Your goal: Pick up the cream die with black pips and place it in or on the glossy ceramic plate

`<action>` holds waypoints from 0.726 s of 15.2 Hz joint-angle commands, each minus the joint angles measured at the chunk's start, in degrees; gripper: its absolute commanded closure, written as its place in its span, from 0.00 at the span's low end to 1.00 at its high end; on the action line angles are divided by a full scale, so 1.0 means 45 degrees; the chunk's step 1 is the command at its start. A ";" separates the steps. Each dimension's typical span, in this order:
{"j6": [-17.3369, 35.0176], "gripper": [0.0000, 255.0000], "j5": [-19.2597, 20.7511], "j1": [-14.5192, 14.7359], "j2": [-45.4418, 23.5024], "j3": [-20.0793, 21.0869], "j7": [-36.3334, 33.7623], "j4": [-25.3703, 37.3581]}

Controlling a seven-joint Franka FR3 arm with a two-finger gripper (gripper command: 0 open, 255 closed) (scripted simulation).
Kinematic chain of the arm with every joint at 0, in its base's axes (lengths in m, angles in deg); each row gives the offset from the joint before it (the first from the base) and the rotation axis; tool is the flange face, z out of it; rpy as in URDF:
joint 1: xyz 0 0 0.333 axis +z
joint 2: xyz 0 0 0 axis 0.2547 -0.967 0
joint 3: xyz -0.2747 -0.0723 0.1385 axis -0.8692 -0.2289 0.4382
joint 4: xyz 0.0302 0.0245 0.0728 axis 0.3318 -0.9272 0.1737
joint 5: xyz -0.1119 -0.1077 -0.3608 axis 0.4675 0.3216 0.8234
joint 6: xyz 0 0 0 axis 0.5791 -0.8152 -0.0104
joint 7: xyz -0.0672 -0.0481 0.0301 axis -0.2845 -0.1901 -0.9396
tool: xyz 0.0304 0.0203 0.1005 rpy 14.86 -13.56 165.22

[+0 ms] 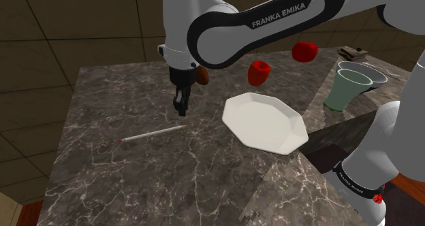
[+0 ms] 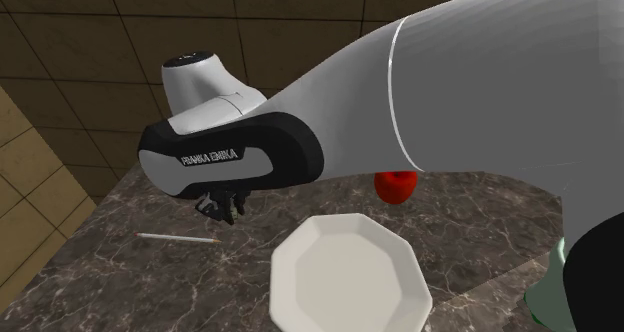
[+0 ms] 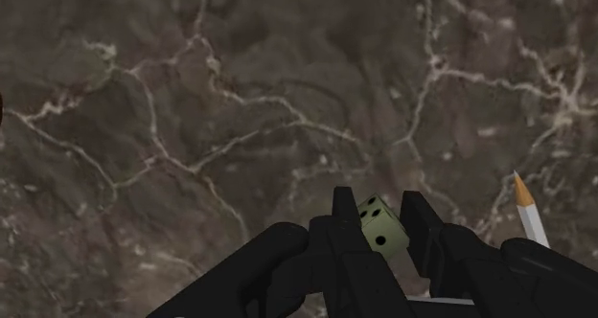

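In the wrist view the cream die [image 3: 381,226] with black pips sits between my two black fingers, which clasp its sides; my gripper [image 3: 381,214] is shut on it just over the dark marble top. In the shoulder view the gripper [image 1: 180,109] points down at the table, left of the white glossy plate [image 1: 264,121], with a gap between them. The second exterior view has the gripper [image 2: 226,209] under the arm's black elbow, up and left of the plate [image 2: 350,276]. The fingers hide the die in both outside views.
A pencil [image 1: 153,133] lies on the marble close to the gripper, and its tip [image 3: 525,199] is beside my finger. Two red fruits [image 1: 259,72] [image 1: 304,51] sit beyond the plate. A pale green cup [image 1: 346,86] stands at the shoulder view's right. A brown object [image 1: 202,75] lies behind the hand.
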 commanded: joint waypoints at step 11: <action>-0.0772 1.00 -0.0109 -0.0016 0.0254 0.0035 0.0071 0.0519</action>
